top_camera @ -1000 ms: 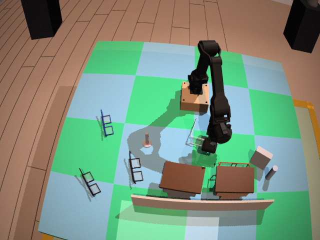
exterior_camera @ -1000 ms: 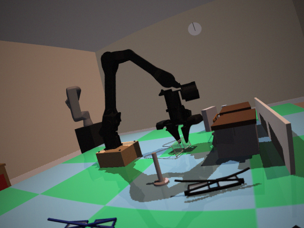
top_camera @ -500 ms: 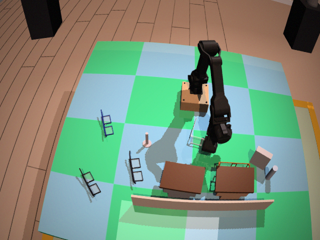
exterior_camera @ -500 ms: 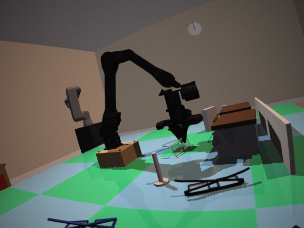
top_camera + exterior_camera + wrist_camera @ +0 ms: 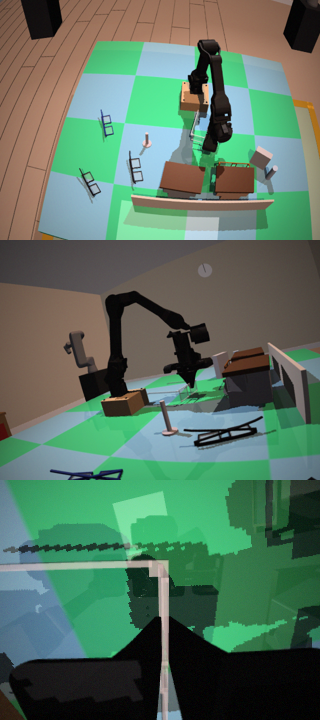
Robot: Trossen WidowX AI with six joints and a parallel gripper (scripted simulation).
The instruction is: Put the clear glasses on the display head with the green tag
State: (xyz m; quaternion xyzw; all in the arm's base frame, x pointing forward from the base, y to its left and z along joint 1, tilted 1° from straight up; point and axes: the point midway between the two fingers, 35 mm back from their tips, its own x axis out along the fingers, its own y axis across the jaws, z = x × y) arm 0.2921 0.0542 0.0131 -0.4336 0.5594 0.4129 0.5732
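The clear glasses (image 5: 194, 122) (image 5: 164, 392) (image 5: 85, 566) are held a little above the table, their temples toward the arm's base. My gripper (image 5: 209, 150) (image 5: 191, 387) (image 5: 162, 622) is shut on the front frame of the glasses. Two block-like display heads with brown tops stand in front of the arm: the left head (image 5: 183, 176) (image 5: 248, 365) has a grey body and shows no glasses; the right head (image 5: 234, 179) (image 5: 248, 353) has an orange frame (image 5: 233, 163) at its near side. I cannot make out the green tag in any view.
A long pale panel (image 5: 201, 204) (image 5: 289, 369) stands behind the heads. A pink post (image 5: 146, 139) (image 5: 165, 415) stands left of the gripper. A pale block (image 5: 261, 157) and a grey cylinder (image 5: 271, 173) stand right. Blue glasses (image 5: 104, 126) and two black pairs lie left.
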